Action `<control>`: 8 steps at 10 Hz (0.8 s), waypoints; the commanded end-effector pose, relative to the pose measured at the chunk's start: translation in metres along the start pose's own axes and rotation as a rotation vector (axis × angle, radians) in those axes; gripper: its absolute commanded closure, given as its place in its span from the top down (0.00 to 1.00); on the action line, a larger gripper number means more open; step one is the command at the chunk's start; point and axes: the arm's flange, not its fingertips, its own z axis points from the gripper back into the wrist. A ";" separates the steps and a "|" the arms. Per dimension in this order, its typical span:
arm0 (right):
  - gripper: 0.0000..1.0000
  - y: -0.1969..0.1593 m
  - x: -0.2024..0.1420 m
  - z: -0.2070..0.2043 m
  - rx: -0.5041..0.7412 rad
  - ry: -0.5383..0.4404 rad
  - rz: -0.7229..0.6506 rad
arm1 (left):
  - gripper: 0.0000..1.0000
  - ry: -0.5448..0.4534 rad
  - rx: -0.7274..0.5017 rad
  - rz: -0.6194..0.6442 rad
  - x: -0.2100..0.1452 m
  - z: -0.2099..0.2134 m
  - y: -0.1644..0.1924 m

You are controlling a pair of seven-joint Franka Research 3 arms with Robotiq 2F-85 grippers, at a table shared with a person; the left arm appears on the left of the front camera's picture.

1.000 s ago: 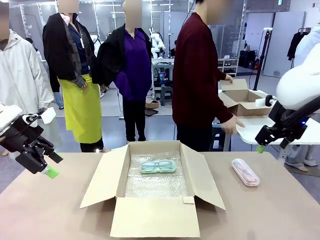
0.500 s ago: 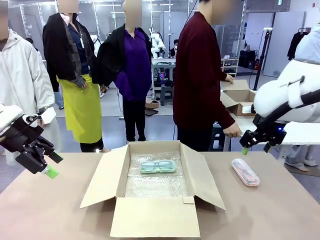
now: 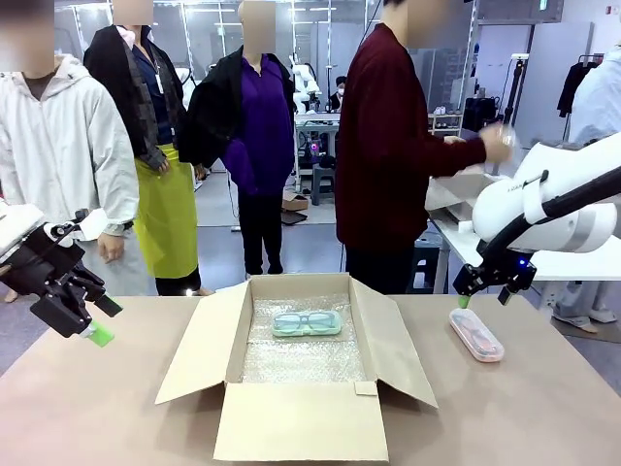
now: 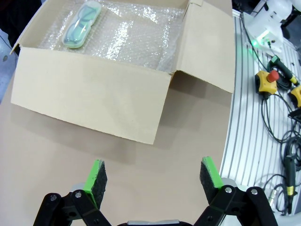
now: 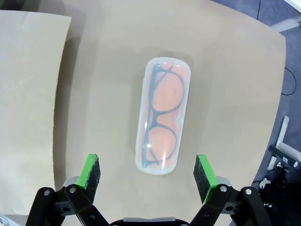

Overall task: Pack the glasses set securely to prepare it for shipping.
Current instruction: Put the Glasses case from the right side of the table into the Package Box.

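Front view, we judge the job half done: mint case [image 3: 307, 323] lies on bubble wrap [image 3: 301, 361] in the open box [image 3: 383, 335], pink case [image 3: 476, 334] waits on the table [image 3: 543, 417] below our right gripper [image 3: 483, 298], jaws wide and empty; left gripper [image 3: 104, 321] likewise, flaps [image 3: 301, 422] not yet closed.

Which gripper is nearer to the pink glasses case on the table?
Right. The right gripper hovers open just above the pink case; the left gripper is far away, beyond the opposite side of the cardboard box.
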 end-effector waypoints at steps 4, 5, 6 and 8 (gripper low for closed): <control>1.00 -0.007 0.019 -0.040 -0.034 0.022 -0.066 | 1.00 -0.028 -0.013 -0.015 -0.002 0.001 0.001; 1.00 -0.007 0.021 -0.046 -0.042 0.024 -0.075 | 1.00 -0.028 -0.013 -0.015 -0.002 0.001 0.001; 1.00 -0.005 0.020 -0.052 -0.057 0.037 -0.071 | 1.00 -0.028 -0.013 -0.015 -0.002 0.001 0.001; 1.00 -0.006 0.018 -0.065 -0.071 0.060 -0.081 | 1.00 -0.028 -0.013 -0.015 -0.002 0.001 0.001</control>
